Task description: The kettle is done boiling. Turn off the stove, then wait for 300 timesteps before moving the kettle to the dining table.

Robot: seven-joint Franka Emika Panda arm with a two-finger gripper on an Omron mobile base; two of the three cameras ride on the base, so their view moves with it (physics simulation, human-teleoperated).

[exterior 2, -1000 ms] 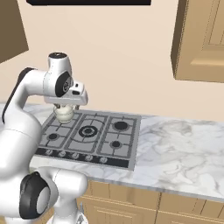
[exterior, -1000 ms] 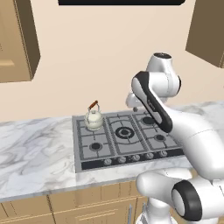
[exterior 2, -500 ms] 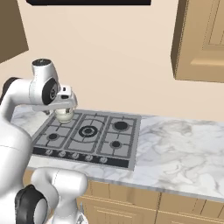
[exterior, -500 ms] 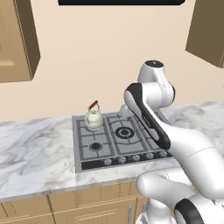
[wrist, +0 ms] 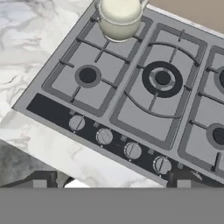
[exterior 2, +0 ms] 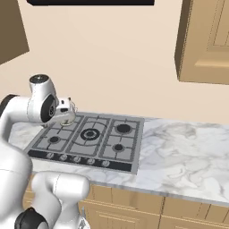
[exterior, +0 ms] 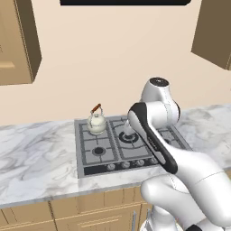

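Note:
The cream-white kettle stands on the rear left burner of the grey steel stove, its reddish-brown handle bar up. From the hand camera the kettle sits at the top edge, with the stove spread below it. A row of round knobs runs along the black front strip. My gripper hovers above the stove's front edge, open, its dark fingertips far apart and holding nothing. In the right base view the gripper hangs over the stove's left part. The dining table is out of view.
Marbled counter flanks the stove on both sides, with a wider stretch to the right. Wooden wall cabinets hang above at left and right, and a black hood is over the stove. Drawer fronts run below the counter.
The arm's upper joints have sunk and swung to the left over the stove. The hand has moved and is now above the stove's left front. The kettle has not moved.

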